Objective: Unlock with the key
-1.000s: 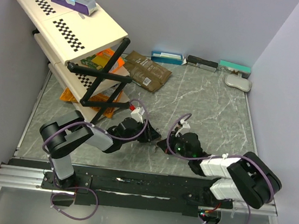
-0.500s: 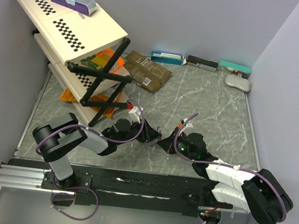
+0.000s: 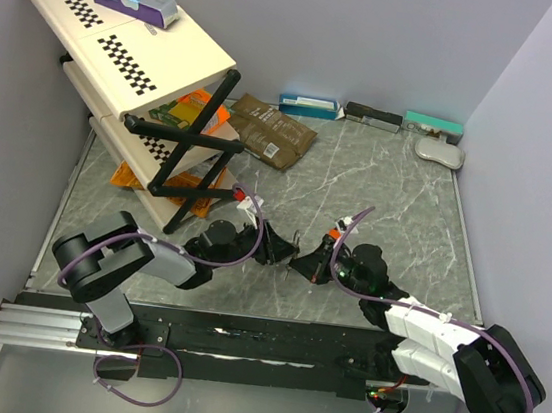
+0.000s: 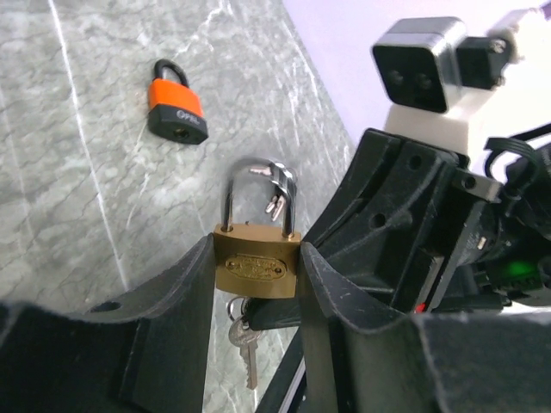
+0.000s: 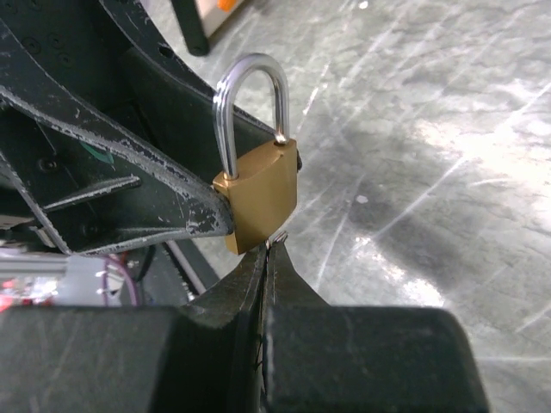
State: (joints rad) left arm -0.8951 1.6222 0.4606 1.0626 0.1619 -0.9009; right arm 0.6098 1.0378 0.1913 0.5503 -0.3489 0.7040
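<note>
Left tool (image 4: 256, 288) is part-way open and clamped on the padlock (image 5: 261, 200), one finger on each narrow edge of the brass body. It holds the padlock upright off the tabletop (image 5: 413, 103), with the shackle (image 5: 250, 90) on top and seated at both ends. Right tool (image 5: 268, 255) sits directly under the padlock with its jaws pressed together. A sliver of metal at its tips touches the underside, but I cannot tell whether that is the key blade. A key (image 4: 247, 354) dangles just below the padlock. An orange lock (image 4: 176, 107) lies well beyond it. Best approach, as a judgement: line the blade up with the keyway, seat it fully, then twist about its own axis while the left grip resists, since a sideways push could pivot the padlock.
</note>
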